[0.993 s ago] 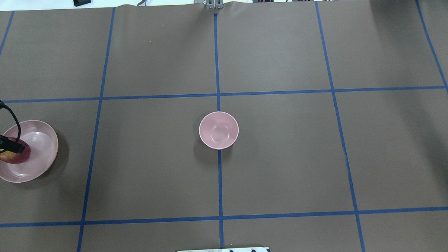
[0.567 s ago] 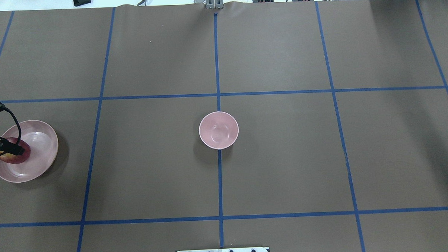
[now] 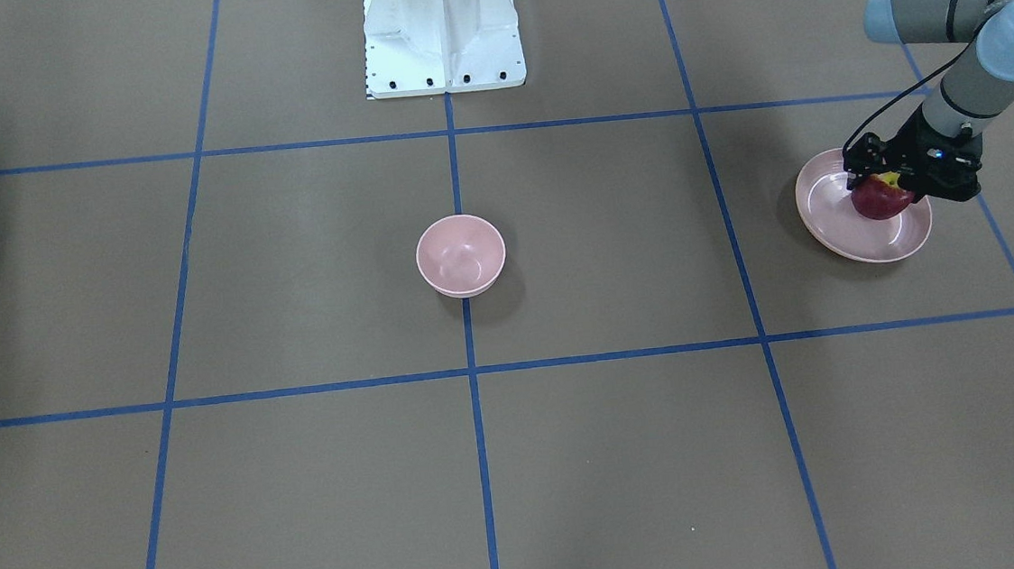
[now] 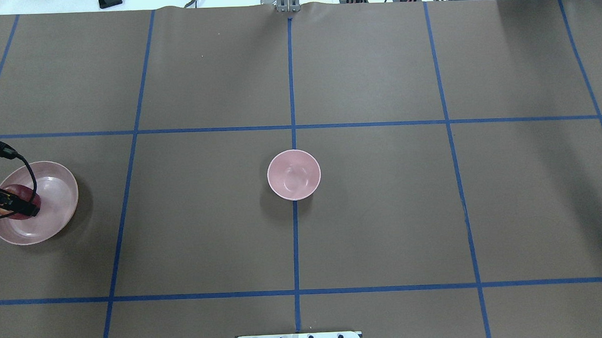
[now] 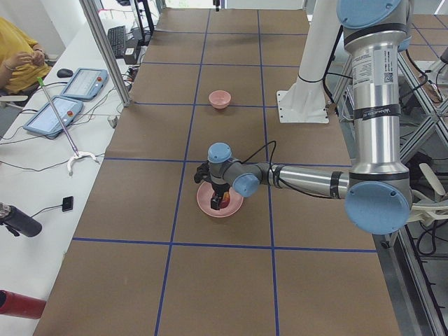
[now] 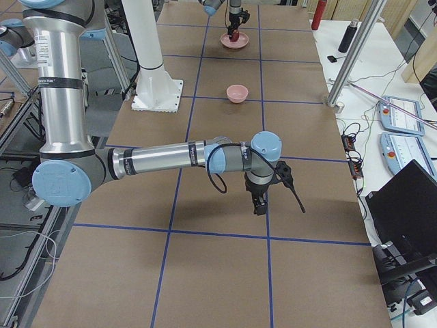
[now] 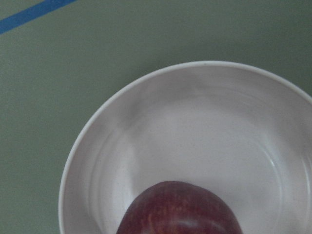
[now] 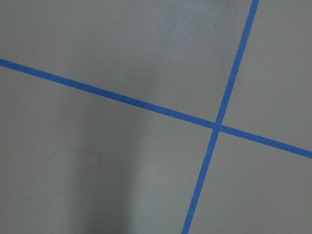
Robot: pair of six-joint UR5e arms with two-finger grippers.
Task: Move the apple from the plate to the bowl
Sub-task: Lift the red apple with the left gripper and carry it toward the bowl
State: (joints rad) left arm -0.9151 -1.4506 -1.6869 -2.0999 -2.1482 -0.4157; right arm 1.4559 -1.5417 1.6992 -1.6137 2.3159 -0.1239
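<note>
Now, left arm [image 3: 967,90] reaching out low, end effector [image 3: 888,186] open around apple [image 3: 879,204] over plate [image 3: 828,230].

Bare tabletop [image 4: 182,203] between plate [image 4: 59,195] and bowl [image 4: 281,175]

From my console I see the table [image 4: 382,211] covered in brown paper, marked into a grid by blue tape lines [image 4: 291,89]; the plate [image 4: 61,195] rests on it directly under the left claw [image 3: 884,191]; the bowl [image 4: 294,174] stands well apart from that claw, out to its right, on the centre line; the white base plate [image 3: 442,32] sits right of the claw too, back at the robot's edge.
</note>
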